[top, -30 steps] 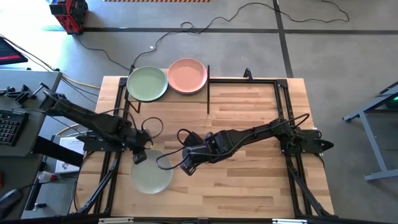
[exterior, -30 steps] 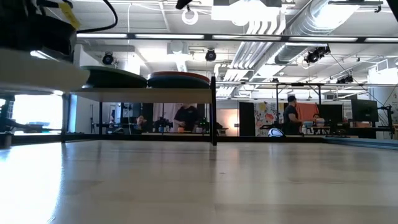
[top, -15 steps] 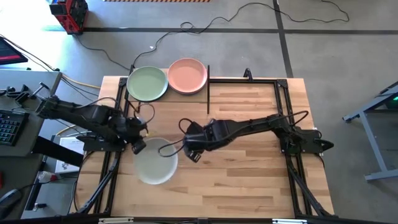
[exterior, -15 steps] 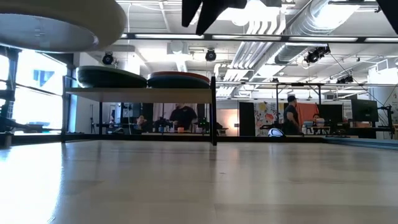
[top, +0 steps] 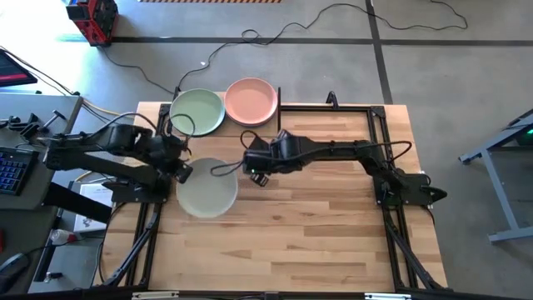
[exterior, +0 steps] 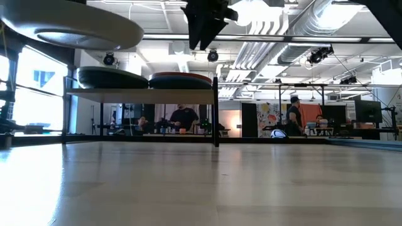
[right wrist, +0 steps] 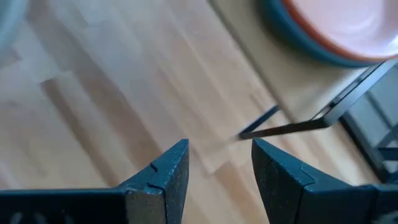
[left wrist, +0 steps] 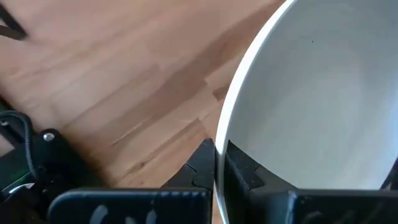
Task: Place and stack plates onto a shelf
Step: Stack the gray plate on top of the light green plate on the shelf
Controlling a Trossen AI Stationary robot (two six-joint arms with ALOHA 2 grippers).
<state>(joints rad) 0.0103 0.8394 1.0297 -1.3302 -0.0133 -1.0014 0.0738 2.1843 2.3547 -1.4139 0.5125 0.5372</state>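
Holding cream-green plate (top: 206, 187) aloft | shelf (exterior: 141, 95): sage plate (top: 197, 112), pink plate (top: 251, 101)

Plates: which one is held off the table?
The pale cream plate, clamped at its rim by the left gripper. The green plate and pink plate sit on the shelf.

The dark left arm reaches in from the bench's left edge, bent at the elbow, with its left gripper (top: 184, 170) held above the left half of the bench. Its jaws are clamped tight on the rim of a round pale cream-green plate (top: 207, 187), which is lifted clear of the bench.

The dark right arm stretches from the right edge across the middle, its right gripper (top: 254, 167) raised near the bench's centre, jaws partly open and holding nothing.
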